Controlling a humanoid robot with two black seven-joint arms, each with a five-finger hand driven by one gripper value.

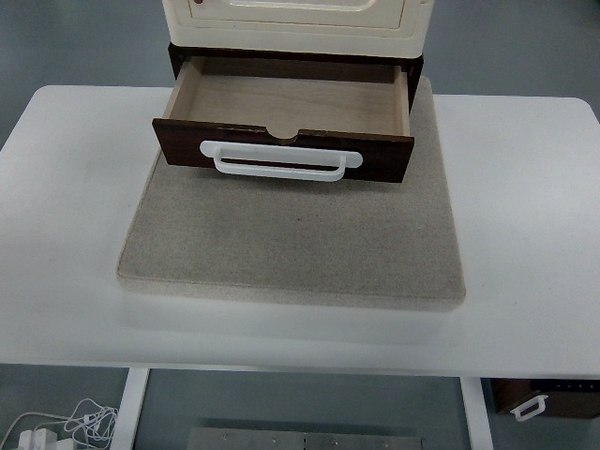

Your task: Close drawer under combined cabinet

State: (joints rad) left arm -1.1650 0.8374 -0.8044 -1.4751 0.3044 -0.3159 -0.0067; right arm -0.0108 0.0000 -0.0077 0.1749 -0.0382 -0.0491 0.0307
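Top view: drawer stood pulled out at upper centre, white handle lengthwise left-right, facing frame bottom. Neither hand visible; finger state and nearer arm impossible to tell.

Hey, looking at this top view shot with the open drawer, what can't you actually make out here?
- Cabinet: its upper part is cut off by the top edge of the top view.
- Drawer: the back of its inside is hidden under the cabinet.
- Both robot hands: out of view.
- Dark box with a white handle: cut off by the right edge and partly hidden by the table.
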